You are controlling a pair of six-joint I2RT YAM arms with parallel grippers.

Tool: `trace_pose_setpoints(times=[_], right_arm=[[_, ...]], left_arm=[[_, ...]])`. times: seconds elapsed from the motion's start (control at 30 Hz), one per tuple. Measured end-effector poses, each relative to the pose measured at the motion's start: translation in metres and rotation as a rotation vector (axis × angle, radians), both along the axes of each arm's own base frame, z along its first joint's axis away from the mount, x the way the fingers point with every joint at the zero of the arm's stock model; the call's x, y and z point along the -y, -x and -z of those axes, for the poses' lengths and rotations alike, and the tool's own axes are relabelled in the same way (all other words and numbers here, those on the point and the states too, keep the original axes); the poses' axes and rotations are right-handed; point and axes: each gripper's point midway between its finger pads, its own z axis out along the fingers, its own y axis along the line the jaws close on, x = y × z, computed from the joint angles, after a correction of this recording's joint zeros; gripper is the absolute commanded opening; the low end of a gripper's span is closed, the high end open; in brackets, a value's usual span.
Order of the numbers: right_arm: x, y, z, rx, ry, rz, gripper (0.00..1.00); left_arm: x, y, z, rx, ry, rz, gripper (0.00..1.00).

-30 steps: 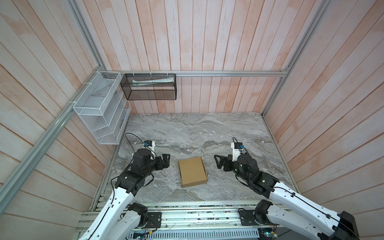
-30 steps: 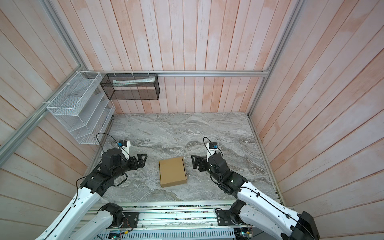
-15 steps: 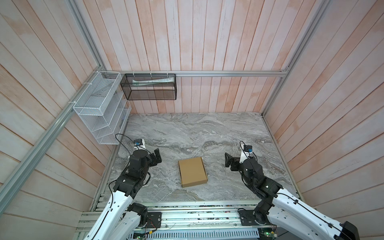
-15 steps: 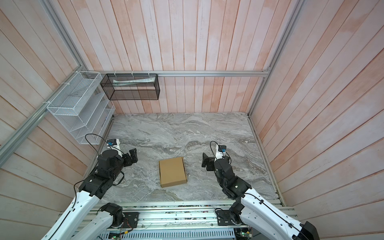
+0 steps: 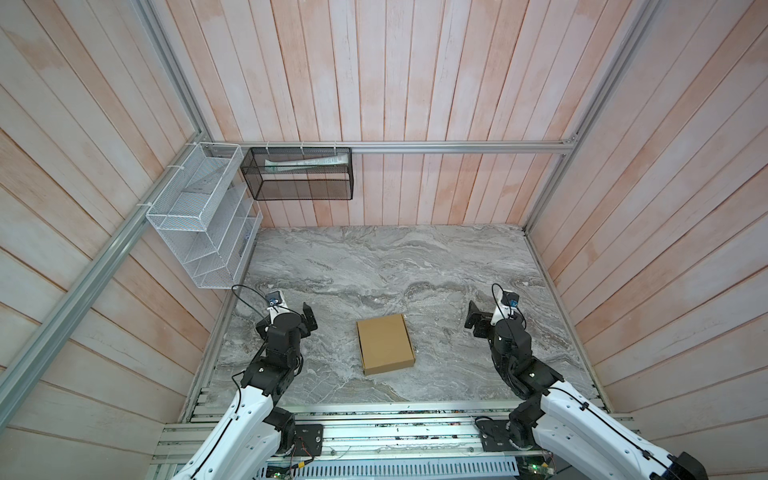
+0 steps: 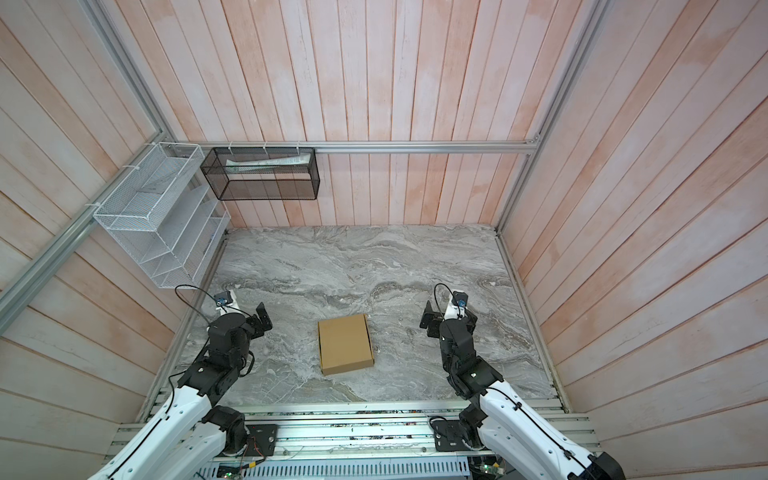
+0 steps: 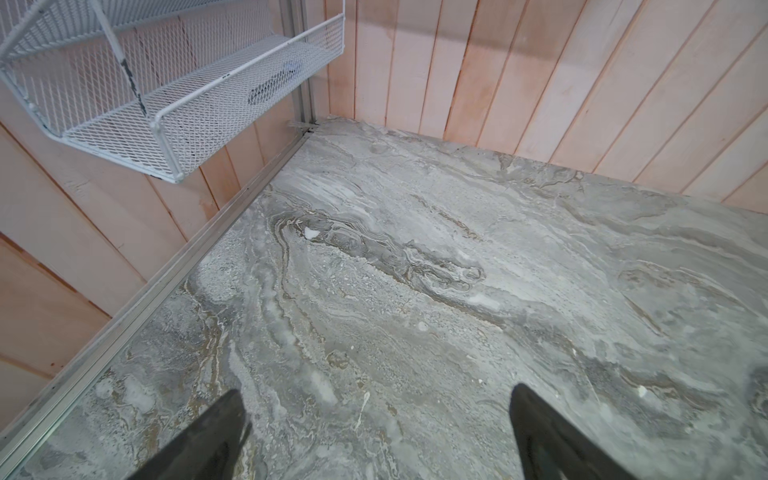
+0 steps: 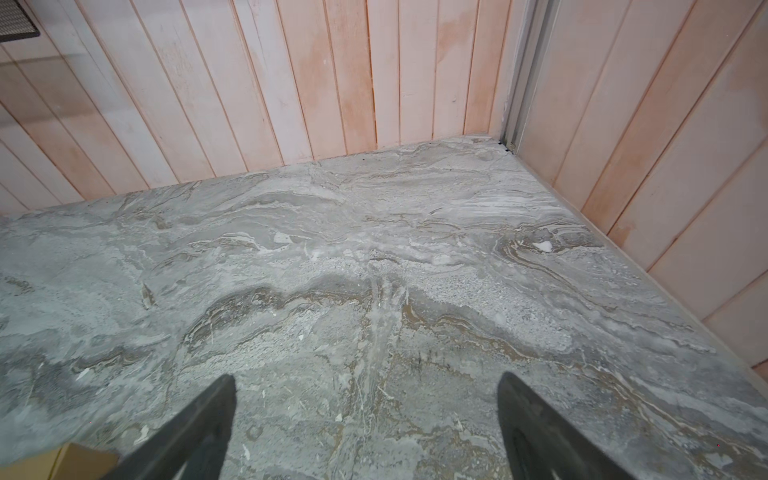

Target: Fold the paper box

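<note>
Paper box (image 5: 385,344) between left gripper (image 7: 376,390), right gripper (image 8: 366,376); touching neither.

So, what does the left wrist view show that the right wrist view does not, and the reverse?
Only the left wrist view shows the white rack and the left gripper, which is open. Only the right wrist view shows a corner of the box, an edge of the black basket and the right gripper, which is also open. Both views show the table and the wall, and nothing between the jaws.
</note>
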Motion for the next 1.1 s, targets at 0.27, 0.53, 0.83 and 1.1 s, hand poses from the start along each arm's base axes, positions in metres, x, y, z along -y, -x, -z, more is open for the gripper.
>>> trace_pose_setpoints(times=[0.27,0.53,0.83,1.1], right_arm=[[0.022,-0.012,0.013,-0.031,0.042,0.058,0.98],[0.037,-0.024,0.025,-0.063,0.086,0.093,0.98],[0.055,-0.038,0.032,-0.07,0.129,0.134,0.98],[0.074,-0.054,0.037,-0.041,0.156,0.165,0.98]], left_arm=[[-0.021,-0.006,0.033,0.021,-0.061,-0.097,1.0],[-0.033,-0.033,0.042,0.081,-0.057,-0.09,1.0],[-0.029,-0.066,0.055,0.076,-0.059,0.001,1.0],[-0.022,-0.092,0.041,0.135,-0.061,0.098,1.0]])
